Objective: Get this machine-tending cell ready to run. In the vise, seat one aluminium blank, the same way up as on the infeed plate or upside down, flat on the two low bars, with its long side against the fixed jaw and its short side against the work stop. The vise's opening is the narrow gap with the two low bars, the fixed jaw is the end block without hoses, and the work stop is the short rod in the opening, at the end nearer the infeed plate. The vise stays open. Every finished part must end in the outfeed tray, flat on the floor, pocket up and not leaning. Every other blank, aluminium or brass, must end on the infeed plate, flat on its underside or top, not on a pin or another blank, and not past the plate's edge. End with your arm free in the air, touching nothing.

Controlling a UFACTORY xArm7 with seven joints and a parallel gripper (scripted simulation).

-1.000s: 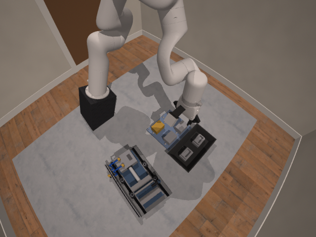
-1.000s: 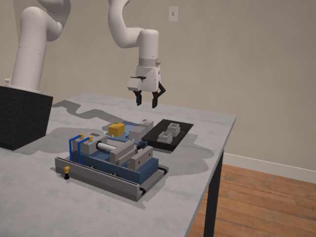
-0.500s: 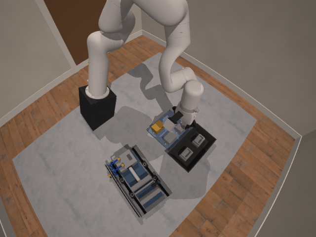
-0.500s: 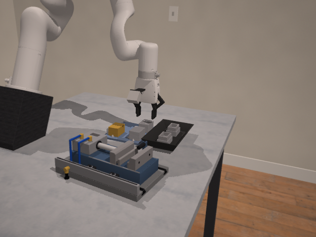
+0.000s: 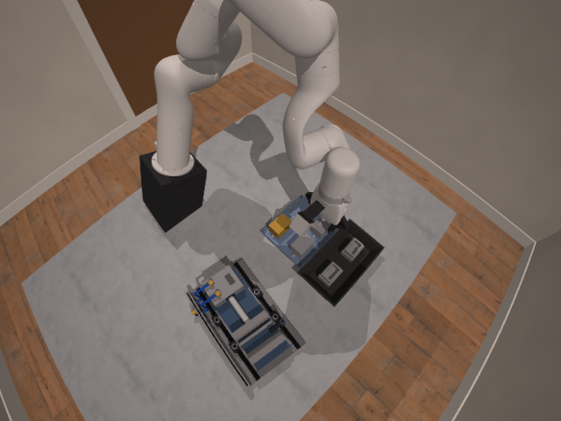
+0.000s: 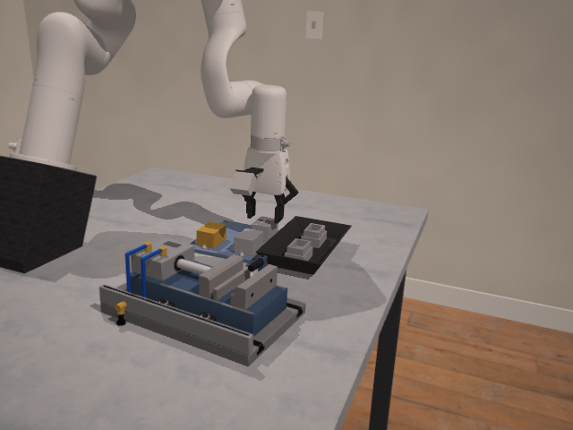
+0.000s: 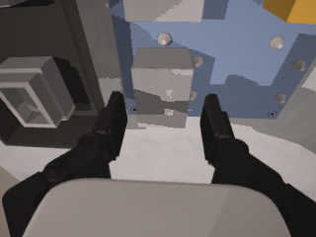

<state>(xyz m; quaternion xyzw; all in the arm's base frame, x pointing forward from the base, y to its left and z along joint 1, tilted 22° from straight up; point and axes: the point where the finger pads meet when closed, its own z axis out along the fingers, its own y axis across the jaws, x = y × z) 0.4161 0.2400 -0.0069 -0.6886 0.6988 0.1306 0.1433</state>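
Black two-finger gripper (image 7: 163, 120) hangs open & empty just above grey aluminium block blank (image 7: 162, 84) on blue pinned infeed plate (image 7: 247, 59), fingers straddling its width, prob. to grab it for vise. Blank sits at plate edge beside black outfeed tray (image 6: 339, 227).

White tubular arm (image 6: 234, 92), black end effector (image 6: 264, 210)

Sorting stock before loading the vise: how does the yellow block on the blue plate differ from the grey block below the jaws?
The brass blank is yellow; the aluminium blank is grey. The brass one lies away from the open gripper; the aluminium one sits beneath it. Both rest on the infeed plate.
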